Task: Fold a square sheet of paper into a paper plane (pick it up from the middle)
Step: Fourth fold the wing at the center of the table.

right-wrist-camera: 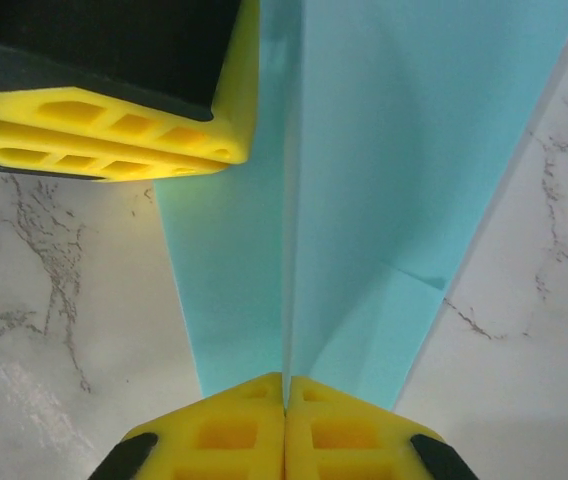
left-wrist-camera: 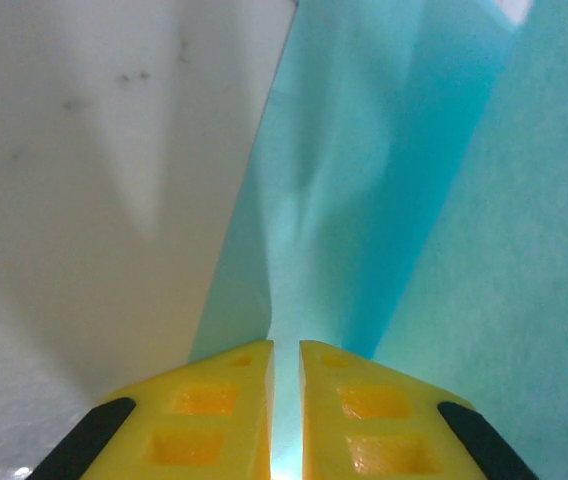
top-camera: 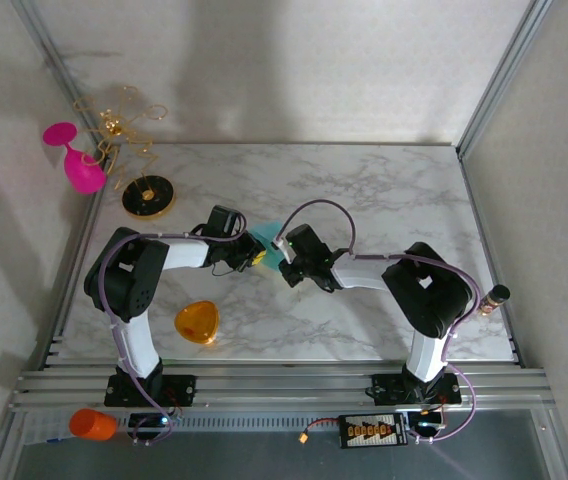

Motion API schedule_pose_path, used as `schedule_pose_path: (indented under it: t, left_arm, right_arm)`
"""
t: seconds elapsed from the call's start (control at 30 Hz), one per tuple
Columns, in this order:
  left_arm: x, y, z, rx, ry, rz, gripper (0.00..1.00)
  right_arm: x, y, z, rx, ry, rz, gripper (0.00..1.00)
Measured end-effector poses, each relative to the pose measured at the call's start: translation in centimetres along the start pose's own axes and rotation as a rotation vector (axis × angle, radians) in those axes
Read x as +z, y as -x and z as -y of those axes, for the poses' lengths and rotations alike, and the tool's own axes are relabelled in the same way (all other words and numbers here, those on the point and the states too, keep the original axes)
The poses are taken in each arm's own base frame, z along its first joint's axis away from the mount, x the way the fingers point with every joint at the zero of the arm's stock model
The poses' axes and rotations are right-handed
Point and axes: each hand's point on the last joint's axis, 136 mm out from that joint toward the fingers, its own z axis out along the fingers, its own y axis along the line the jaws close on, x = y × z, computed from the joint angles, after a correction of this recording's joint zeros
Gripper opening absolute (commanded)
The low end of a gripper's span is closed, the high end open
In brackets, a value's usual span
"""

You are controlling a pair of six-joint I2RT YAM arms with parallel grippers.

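Right gripper (right-wrist-camera: 284, 385): yellow fingers pressed together, pinching the raised centre crease of the thin teal-cyan paper sheet (right-wrist-camera: 394, 150). Left gripper (left-wrist-camera: 286, 350): yellow fingertips closed to a narrow slit, empty, with the same sheet just beyond them. The sheet is folded into long, smooth panels either side of the crease, with one short diagonal wrinkle near its right border. Its long axis follows the crease, running straight away from the right fingertips and past the left fingers; which end is the nose cannot be told. It sits near the middle of the white marble table (top-camera: 384, 190), between the two facing grippers. The orange rounded-triangle piece (top-camera: 196, 322) lies well apart, at near left.
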Motion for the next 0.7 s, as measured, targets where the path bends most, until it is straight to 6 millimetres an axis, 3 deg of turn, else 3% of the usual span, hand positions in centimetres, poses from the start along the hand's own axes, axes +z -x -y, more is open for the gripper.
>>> schedule_pose_path:
  t: [0.4,0.7]
  left_arm:
    - [-0.6,0.1,-0.1,0.038,0.024,0.016,0.18]
    - [-1.6,0.0,2.4,0.121,-0.054,0.045,0.27]
  right_arm:
    - [-0.1,0.2,0.5,0.102,0.126,0.014,0.07]
    - [-0.5,-0.4,1.4,0.204,0.236,0.026,0.06]
